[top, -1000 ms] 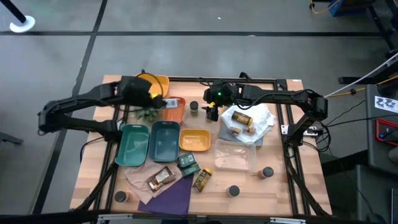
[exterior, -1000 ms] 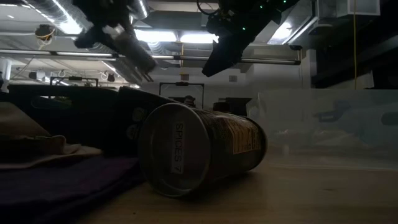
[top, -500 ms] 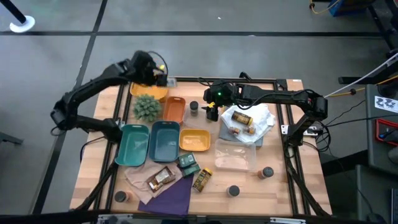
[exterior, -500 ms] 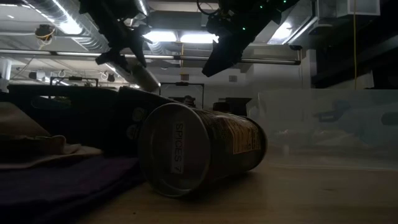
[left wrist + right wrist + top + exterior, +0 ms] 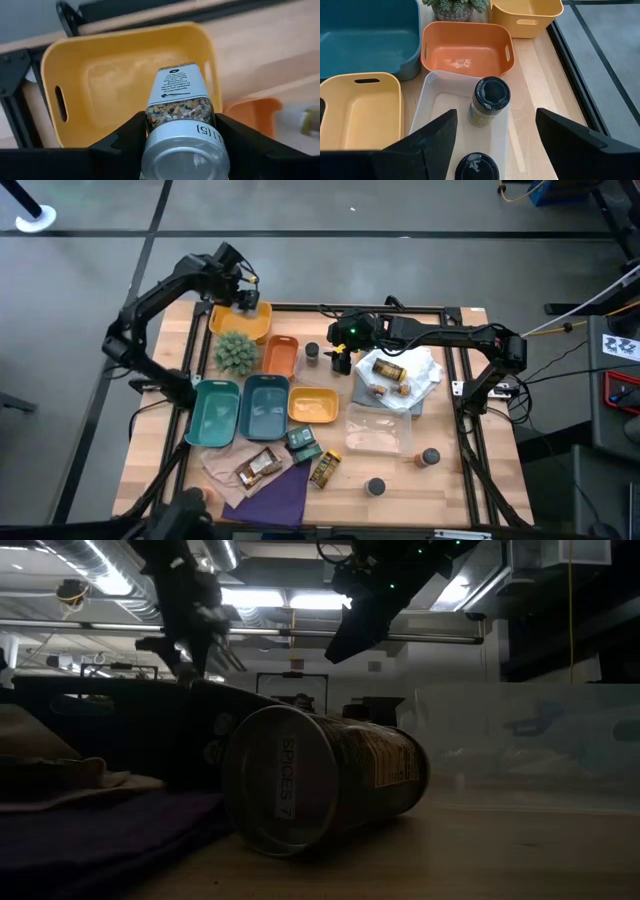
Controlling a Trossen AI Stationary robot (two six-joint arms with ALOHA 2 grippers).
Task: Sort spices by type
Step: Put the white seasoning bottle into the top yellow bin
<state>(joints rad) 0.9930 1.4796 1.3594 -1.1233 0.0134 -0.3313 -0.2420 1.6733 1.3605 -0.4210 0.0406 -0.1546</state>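
The wooden table [image 5: 440, 480] stands on a grey floor [image 5: 330, 270]. At far left, the left gripper [image 5: 243, 292] clamps a spice jar [image 5: 182, 107] above the yellow tray [image 5: 95, 80]. Rightward, the right gripper [image 5: 338, 355] hangs with jaws spread over a dark-lidded jar [image 5: 490, 100] in the clear tray [image 5: 432, 97].

A white strip reading "SPICES 7" runs across the base of the jar [image 5: 325, 775] lying on its side. Another jar [image 5: 182, 125] shows "(5)" on its metal rim.
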